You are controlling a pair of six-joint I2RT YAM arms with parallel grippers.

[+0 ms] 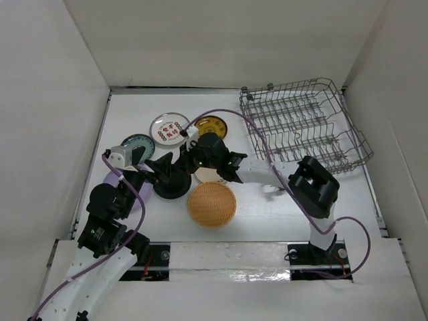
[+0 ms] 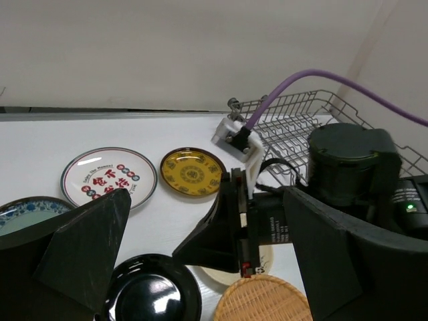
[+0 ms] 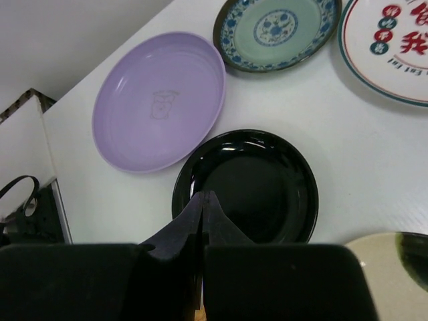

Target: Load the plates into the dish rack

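The black plate [image 1: 171, 186] lies left of centre. My right gripper [image 3: 202, 194] is shut and holds nothing, its tips over that plate. My left gripper [image 2: 205, 194] stands open just left of it, its wide fingers either side of the right gripper [image 2: 177, 253] and the black plate [image 2: 150, 291]. Flat on the table are the lavender plate [image 3: 159, 93], teal plate [image 3: 275, 30], white plate with red marks [image 1: 168, 128], yellow patterned plate [image 1: 212, 126] and orange-tan woven plate [image 1: 211, 204]. The dish rack [image 1: 304, 127] stands at the back right.
A cream plate [image 1: 208, 176] lies partly under my right arm, touching the woven plate. White walls enclose the table at the back and both sides. A purple cable [image 1: 267, 157] loops from the right arm past the rack's front. The left arm covers part of the lavender plate [image 1: 114, 180].
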